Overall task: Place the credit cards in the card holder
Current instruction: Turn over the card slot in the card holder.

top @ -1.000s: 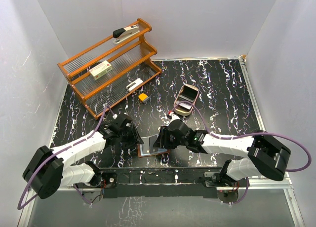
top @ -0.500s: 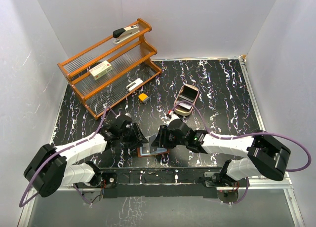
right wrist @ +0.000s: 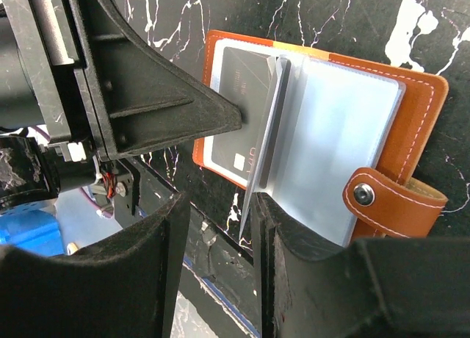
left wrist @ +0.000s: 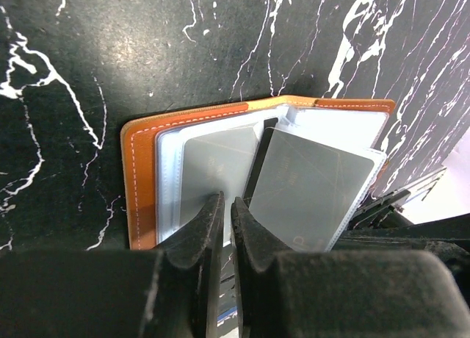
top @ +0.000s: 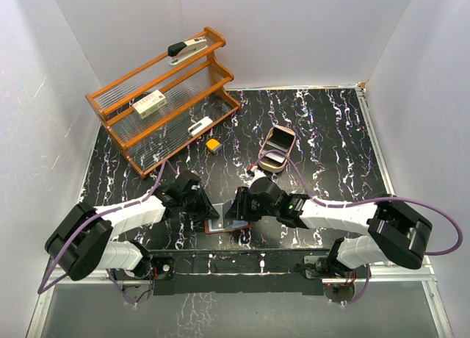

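One card holder (left wrist: 139,169) lies open at the near edge of the table (left wrist: 66,73). It has two cards: one (left wrist: 217,158) flat in its left sleeve, one (left wrist: 312,191) tilted at the fold. The left gripper (left wrist: 224,206) has jaws almost together at the flat card's edge; whether they pinch it I cannot tell. The right gripper (right wrist: 220,220) has jaws half apart, with the tilted card between them.
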Robot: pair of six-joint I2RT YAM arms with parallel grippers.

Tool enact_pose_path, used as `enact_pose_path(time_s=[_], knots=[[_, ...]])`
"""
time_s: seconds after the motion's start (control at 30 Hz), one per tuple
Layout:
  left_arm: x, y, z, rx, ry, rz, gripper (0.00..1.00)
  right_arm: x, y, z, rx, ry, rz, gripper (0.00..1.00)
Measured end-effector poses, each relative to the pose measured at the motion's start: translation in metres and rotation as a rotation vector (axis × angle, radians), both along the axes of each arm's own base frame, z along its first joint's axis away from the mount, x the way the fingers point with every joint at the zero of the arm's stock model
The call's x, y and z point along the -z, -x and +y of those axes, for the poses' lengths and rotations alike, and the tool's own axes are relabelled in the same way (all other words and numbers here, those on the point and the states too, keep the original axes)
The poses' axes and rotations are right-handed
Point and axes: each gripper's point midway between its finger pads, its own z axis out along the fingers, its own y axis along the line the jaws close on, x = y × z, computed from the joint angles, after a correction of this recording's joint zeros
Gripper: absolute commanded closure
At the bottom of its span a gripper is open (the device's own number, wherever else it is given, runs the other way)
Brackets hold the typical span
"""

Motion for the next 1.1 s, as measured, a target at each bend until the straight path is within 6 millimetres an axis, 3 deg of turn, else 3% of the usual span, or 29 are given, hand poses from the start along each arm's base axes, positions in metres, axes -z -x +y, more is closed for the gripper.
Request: enact_pose_path(time_s=[0.5, 1.1], knots=[[0.0, -0.001, -0.013, 0.03, 0.05, 0.011, 0.93, 0.006, 0.005, 0.003, -0.029, 0.005, 0.025, 0.62], [-0.01, -0.004, -0.022, 0.024, 0.117, 0.003, 0.91, -0.002, 0.004, 0.018, -0.082, -0.035, 0.007, 0.61]])
